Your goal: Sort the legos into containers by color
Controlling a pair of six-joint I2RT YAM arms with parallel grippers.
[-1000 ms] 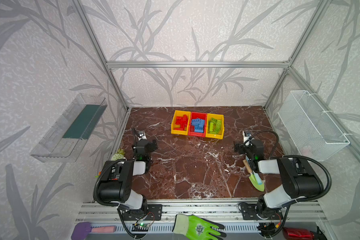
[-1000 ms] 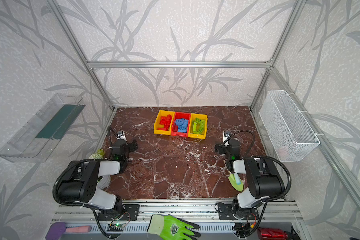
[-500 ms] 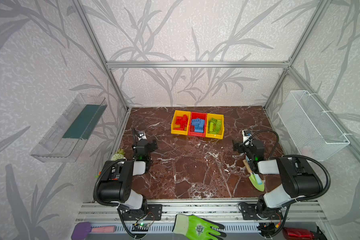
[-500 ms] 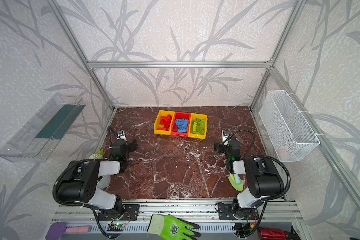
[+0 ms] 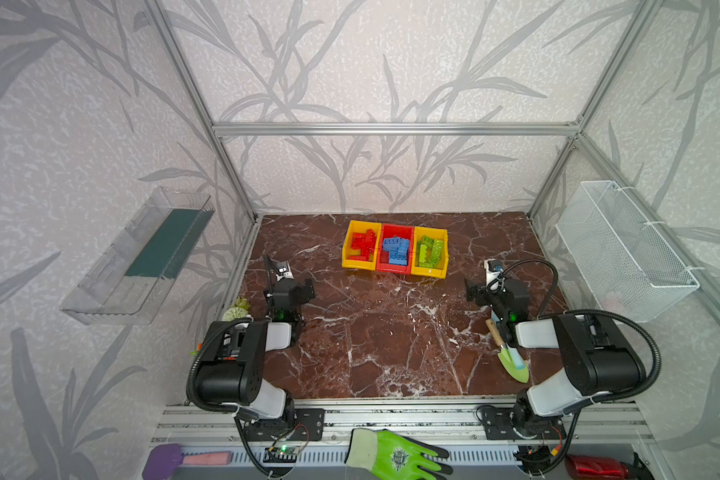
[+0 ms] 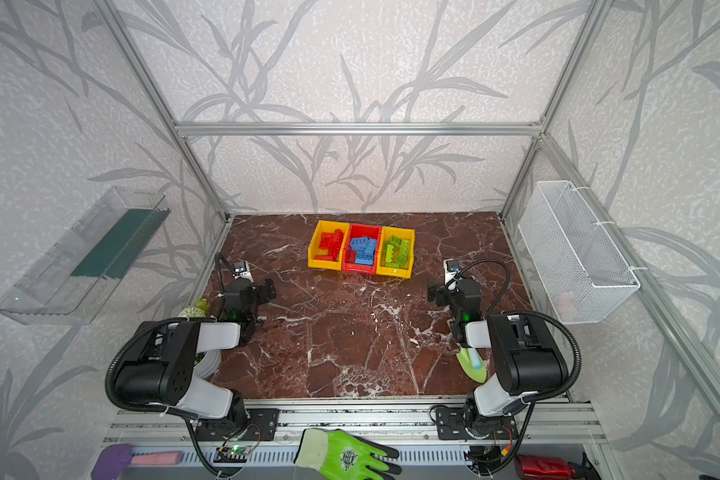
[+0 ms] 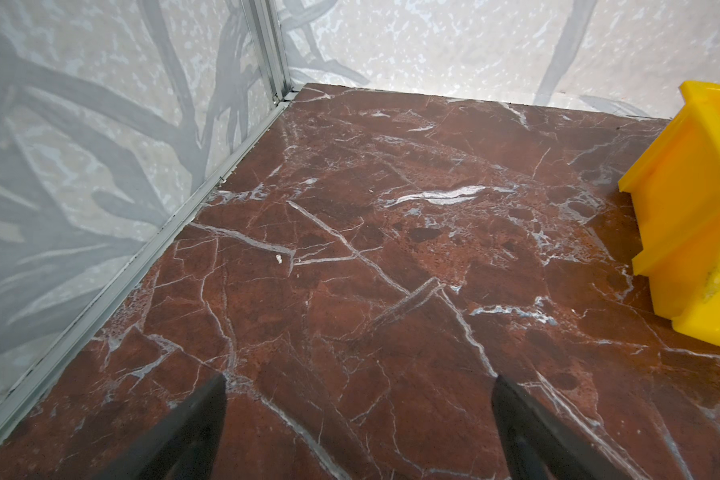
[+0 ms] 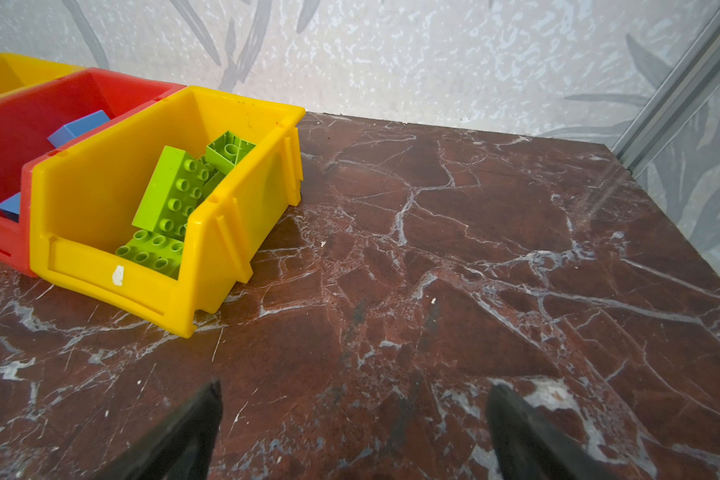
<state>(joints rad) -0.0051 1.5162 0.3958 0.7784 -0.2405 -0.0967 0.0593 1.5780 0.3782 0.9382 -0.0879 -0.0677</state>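
Three containers stand joined in a row at the back middle of the table. Red legos (image 5: 362, 246) fill the left yellow bin (image 5: 352, 225). The red bin (image 5: 398, 227) holds blue legos (image 5: 395, 250), and the right yellow bin (image 5: 430, 272) holds lime green legos (image 5: 431, 251). No lego lies loose on the marble in any view. My left gripper (image 5: 289, 291) hovers open near the left wall, its fingers (image 7: 208, 415) over bare marble. My right gripper (image 5: 484, 292) is open and empty too, to the front right of the green-filled bin (image 8: 92, 195).
A green trowel (image 5: 512, 361) lies under my right arm near the front right. A white wire basket (image 5: 624, 249) hangs on the right wall and a clear tray (image 5: 142, 257) on the left wall. A green glove (image 5: 395, 455) rests on the front rail.
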